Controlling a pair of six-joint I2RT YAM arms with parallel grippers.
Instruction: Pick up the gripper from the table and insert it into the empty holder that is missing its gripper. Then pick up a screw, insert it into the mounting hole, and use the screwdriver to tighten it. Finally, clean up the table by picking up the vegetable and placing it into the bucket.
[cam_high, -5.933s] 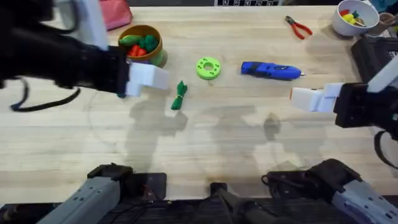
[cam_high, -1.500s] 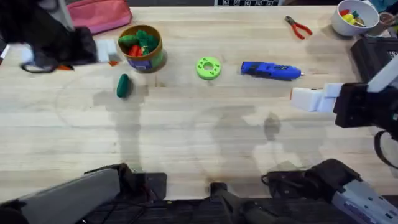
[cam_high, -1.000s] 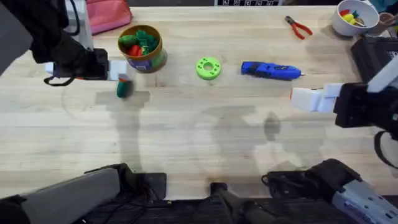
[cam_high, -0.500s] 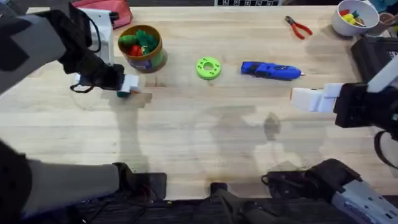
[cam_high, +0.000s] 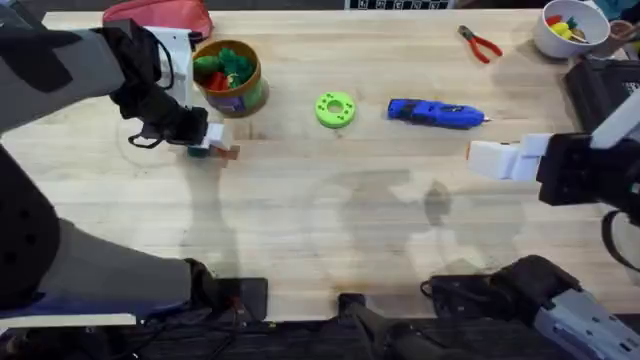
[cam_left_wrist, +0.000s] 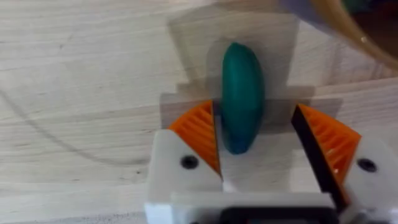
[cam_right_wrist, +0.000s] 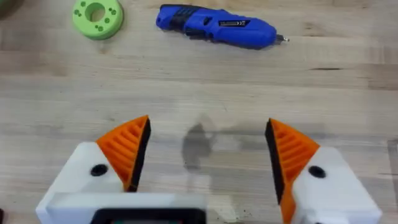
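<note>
Left gripper (cam_left_wrist: 256, 140) at upper left, spread around green vegetable (cam_left_wrist: 242, 96) beside bucket (cam_high: 227, 75), right gripper (cam_right_wrist: 205, 155) wide apart over bare wooden surface (cam_high: 380, 230), screwdriver (cam_high: 436, 113) upper centre.

Green ring (cam_high: 335, 109), red-handled pliers (cam_high: 480, 44), white bowl (cam_high: 572, 28), pink pouch (cam_high: 155, 15).

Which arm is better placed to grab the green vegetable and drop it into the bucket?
Left. Its gripper is open around the vegetable, right next to the bucket. The right gripper hovers open far across the table, near the screwdriver.
</note>
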